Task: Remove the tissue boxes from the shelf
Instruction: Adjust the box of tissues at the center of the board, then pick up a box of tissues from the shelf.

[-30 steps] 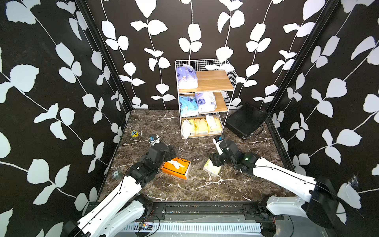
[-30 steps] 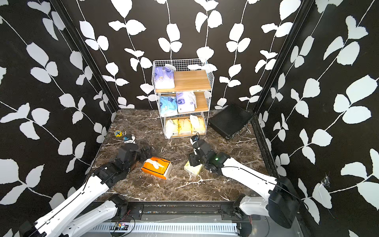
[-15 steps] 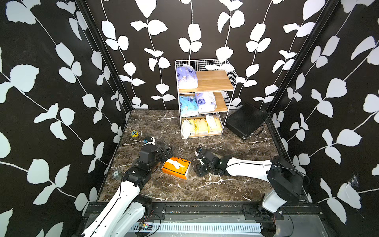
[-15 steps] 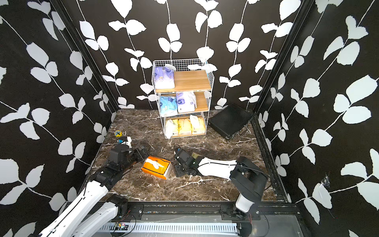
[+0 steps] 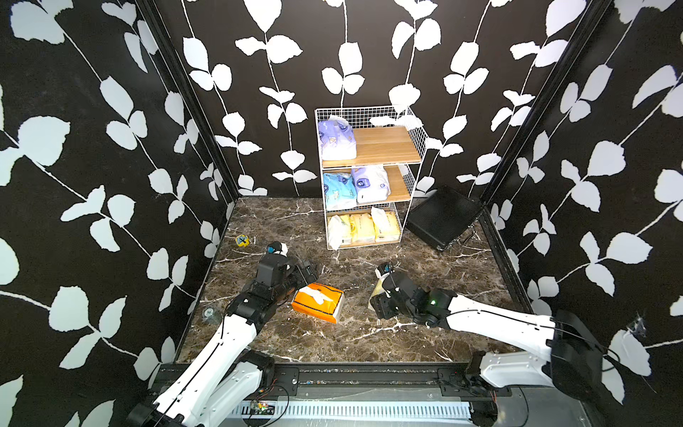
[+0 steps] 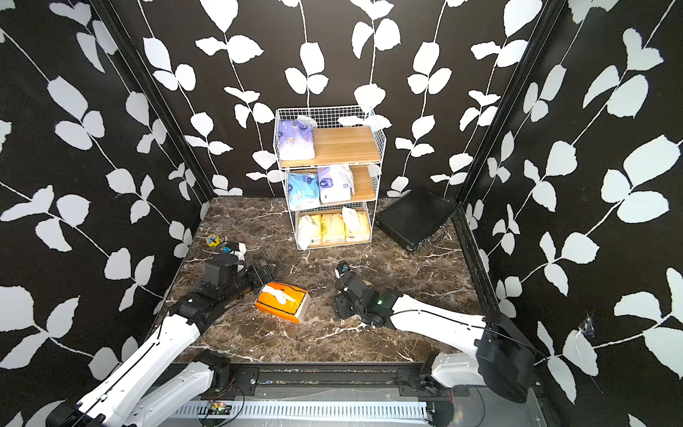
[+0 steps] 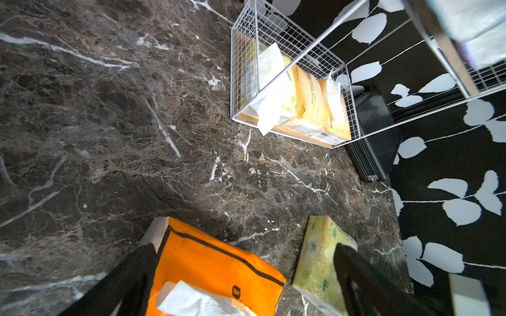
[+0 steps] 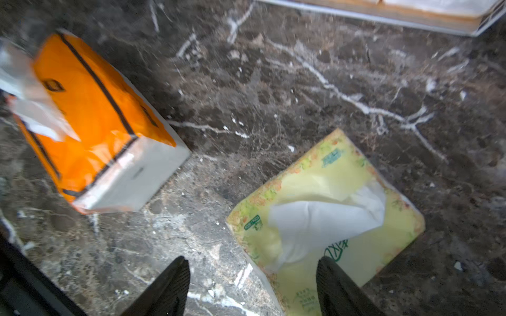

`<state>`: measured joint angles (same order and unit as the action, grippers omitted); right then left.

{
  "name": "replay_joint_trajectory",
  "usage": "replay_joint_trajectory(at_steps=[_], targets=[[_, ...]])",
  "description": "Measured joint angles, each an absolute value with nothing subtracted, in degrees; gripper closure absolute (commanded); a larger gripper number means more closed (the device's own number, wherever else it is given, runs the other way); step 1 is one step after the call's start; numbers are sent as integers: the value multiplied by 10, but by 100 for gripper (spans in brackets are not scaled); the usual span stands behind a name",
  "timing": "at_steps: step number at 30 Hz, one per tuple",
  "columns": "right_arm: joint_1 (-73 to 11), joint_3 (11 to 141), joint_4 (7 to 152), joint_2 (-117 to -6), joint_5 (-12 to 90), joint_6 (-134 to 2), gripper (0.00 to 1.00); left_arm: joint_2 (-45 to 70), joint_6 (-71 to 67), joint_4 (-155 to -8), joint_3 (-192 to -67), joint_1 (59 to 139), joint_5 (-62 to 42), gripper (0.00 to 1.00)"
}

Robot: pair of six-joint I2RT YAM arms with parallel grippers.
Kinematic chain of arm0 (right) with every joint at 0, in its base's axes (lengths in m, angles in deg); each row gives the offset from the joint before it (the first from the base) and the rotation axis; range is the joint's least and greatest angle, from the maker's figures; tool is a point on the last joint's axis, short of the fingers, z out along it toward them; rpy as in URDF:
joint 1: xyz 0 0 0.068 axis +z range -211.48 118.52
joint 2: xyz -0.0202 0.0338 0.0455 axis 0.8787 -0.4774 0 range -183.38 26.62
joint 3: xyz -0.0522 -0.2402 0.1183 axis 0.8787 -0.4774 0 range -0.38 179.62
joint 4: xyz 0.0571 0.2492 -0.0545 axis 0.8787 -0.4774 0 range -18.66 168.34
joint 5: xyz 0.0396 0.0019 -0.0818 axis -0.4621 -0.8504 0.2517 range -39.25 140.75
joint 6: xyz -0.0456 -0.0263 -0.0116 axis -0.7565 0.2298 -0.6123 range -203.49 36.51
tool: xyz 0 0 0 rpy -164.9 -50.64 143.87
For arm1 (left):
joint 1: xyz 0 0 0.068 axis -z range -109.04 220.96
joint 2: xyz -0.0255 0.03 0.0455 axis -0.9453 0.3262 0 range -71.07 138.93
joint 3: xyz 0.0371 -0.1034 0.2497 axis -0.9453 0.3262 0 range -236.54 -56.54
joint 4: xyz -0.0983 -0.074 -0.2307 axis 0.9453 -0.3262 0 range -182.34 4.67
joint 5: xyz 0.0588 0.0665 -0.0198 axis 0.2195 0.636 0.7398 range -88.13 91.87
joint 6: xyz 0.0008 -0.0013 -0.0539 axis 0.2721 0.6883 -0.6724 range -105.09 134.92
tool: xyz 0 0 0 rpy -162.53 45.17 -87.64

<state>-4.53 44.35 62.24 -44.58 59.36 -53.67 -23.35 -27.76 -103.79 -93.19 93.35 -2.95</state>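
The shelf (image 5: 388, 146) stands at the back centre. Its top tier holds a lavender pack (image 5: 335, 138), the middle tier a light blue pack (image 5: 338, 190) beside another lavender one (image 5: 371, 183), and the bottom tier three pale yellow packs (image 5: 364, 227). An orange black-trimmed tissue box (image 5: 318, 301) lies on the floor. My left gripper (image 7: 241, 273) hangs open over its near end without gripping it. A pale yellow-green pack (image 8: 328, 213) lies flat further right. My right gripper (image 8: 254, 273) is open above one corner of it, fingers apart.
A flat black ribbed case (image 5: 441, 216) leans against the wall right of the shelf. A small yellow object (image 5: 242, 240) and a round disc (image 5: 209, 312) lie by the left wall. Dark leaf-patterned walls close in three sides of the marble floor (image 5: 425, 266).
My right gripper's jaws have spread wider over the pale yellow-green pack, which now rests free on the floor. The left wrist has shifted slightly behind the orange box.
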Motion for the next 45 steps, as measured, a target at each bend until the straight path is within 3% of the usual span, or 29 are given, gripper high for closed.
replay_joint_trajectory(at_steps=[12,18,23,29,34,39,45], targets=[[-46,585,669,-435,533,-538,24,-238,-254,-1107,-998,934,-87,1],[-63,682,666,-470,501,-558,24,-251,-192,-1211,-1124,934,-76,1],[-97,764,650,-513,473,-578,24,-269,-139,-1296,-1209,934,-56,1],[-140,885,596,-545,480,-609,24,-311,-105,-1315,-1213,934,-29,1],[-202,982,562,-568,483,-622,23,-258,-87,-1295,-1242,934,-40,1],[-243,1091,543,-641,455,-641,22,-193,-68,-1256,-1261,934,-51,1],[-255,1268,498,-787,401,-668,22,-197,-36,-1227,-1239,934,-50,1]])
